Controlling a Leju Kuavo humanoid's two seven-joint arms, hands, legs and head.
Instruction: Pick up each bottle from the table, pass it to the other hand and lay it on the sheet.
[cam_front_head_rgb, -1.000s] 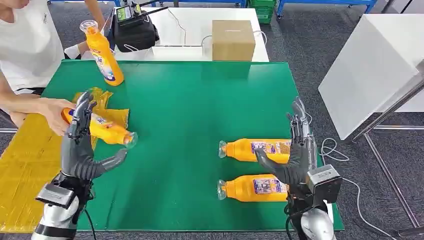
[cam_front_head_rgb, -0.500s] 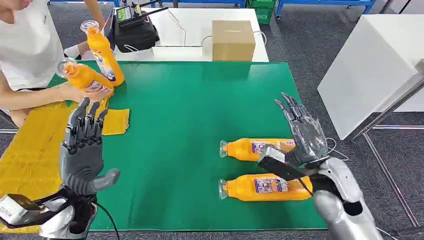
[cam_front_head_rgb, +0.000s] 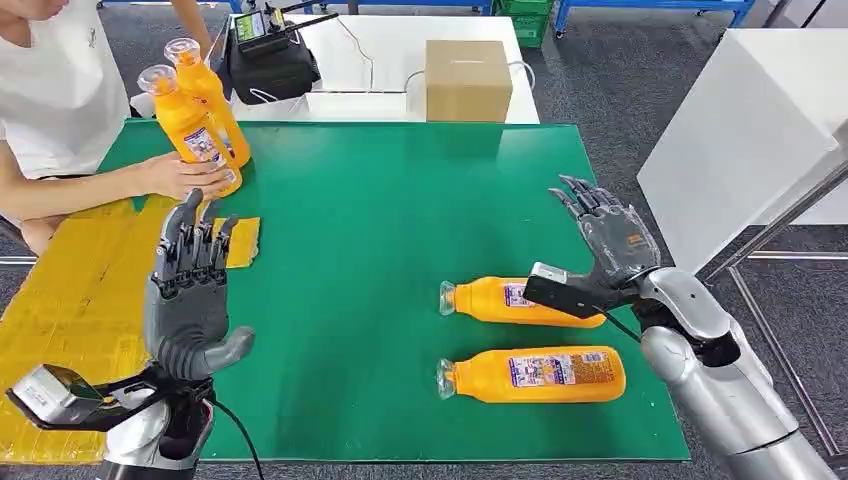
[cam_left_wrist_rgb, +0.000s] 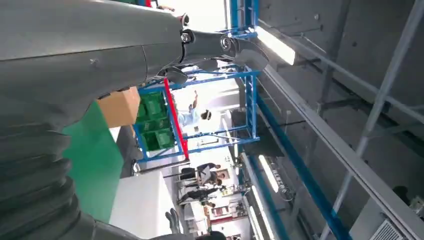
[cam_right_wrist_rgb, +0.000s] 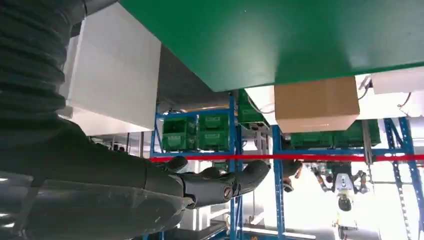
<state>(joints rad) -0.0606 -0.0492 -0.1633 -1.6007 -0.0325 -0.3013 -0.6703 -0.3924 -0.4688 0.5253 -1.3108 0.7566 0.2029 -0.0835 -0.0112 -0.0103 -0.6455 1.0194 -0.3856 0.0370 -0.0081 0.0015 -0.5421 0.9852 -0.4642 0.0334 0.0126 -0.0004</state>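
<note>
Two orange bottles lie on their sides on the green table (cam_front_head_rgb: 380, 210) at the right: the far bottle (cam_front_head_rgb: 510, 301) and the near bottle (cam_front_head_rgb: 535, 374), caps pointing left. My right hand (cam_front_head_rgb: 608, 245) hovers open above the far bottle's base end, fingers spread. My left hand (cam_front_head_rgb: 190, 290) is raised open at the left, over the edge of the yellow sheet (cam_front_head_rgb: 70, 300), holding nothing. A person's hand (cam_front_head_rgb: 175, 175) sets an orange bottle (cam_front_head_rgb: 190, 130) upright beside another upright orange bottle (cam_front_head_rgb: 212, 95) at the table's far left.
A person in white sits at the far left. A cardboard box (cam_front_head_rgb: 466, 79) and a black device (cam_front_head_rgb: 268, 60) stand on a white table behind. A white cabinet (cam_front_head_rgb: 745, 130) is at the right.
The person took the bottle off the sheet and stood it by the other upright one. My right hand came down and turned, above the far bottle. My left hand lifted slightly.
</note>
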